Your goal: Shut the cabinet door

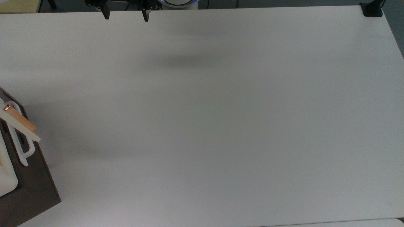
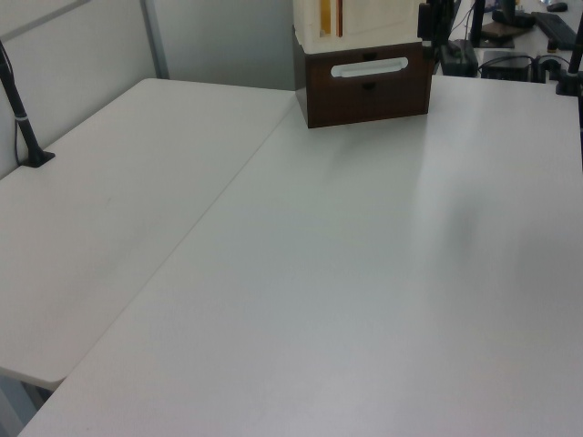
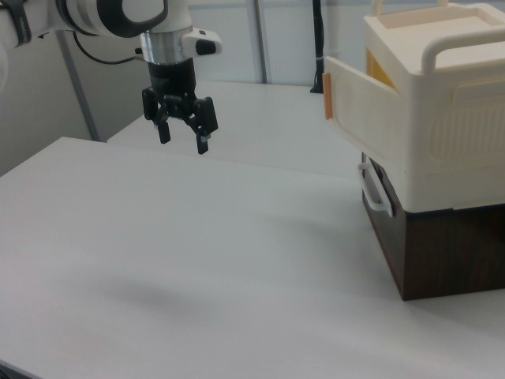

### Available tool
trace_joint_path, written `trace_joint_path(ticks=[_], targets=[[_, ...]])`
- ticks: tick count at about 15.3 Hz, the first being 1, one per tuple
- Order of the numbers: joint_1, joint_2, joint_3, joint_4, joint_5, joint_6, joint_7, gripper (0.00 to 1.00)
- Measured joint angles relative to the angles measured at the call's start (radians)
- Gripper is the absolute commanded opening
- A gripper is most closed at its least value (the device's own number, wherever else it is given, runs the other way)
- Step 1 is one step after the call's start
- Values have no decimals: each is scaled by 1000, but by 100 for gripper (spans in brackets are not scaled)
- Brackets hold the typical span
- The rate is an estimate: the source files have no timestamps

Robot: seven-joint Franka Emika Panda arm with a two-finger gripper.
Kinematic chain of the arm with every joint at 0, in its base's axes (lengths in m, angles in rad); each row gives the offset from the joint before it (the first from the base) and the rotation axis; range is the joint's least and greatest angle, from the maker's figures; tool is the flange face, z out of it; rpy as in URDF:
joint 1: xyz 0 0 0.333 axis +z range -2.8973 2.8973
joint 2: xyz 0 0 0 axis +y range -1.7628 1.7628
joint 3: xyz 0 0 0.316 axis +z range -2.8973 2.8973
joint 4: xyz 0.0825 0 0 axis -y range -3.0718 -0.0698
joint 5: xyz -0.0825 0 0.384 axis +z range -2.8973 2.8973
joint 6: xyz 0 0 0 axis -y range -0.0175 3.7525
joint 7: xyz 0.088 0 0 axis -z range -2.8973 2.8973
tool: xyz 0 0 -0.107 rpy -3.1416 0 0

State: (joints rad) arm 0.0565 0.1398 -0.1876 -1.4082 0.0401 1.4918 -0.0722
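Note:
The cabinet door point(image 1: 22, 124) stands swung open from the cream cabinet point(image 3: 442, 103) at the top view's left edge. Its orange-tan edge stands upright at the free end and its top end looks copper-coloured. In the right view the cabinet door point(image 3: 363, 106) juts out to the left, with its orange edge point(image 3: 327, 96) at the free end. In the left view an orange strip of the door point(image 2: 337, 16) shows at the top. My gripper point(image 3: 183, 140) hangs open and empty above the table, well away from the door. In the top view the gripper point(image 1: 125, 15) is at the upper edge.
A white U-shaped loop handle point(image 1: 22, 148) lies on the dark brown base point(image 1: 34, 186) under the cabinet, and both show again in the right view as handle point(image 3: 375, 189) and base point(image 3: 442, 245). A wide white table point(image 1: 221, 126) stretches between gripper and cabinet. A black clamp point(image 1: 371, 9) sits at its far corner.

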Motion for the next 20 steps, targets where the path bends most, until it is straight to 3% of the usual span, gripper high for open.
trace_joint_path(ticks=[13, 17, 20], targets=[[0, -8, -25, 5, -14, 0, 0, 99], [0, -8, -25, 5, -14, 0, 0, 86], [0, -8, -25, 5, -14, 0, 0, 48]])
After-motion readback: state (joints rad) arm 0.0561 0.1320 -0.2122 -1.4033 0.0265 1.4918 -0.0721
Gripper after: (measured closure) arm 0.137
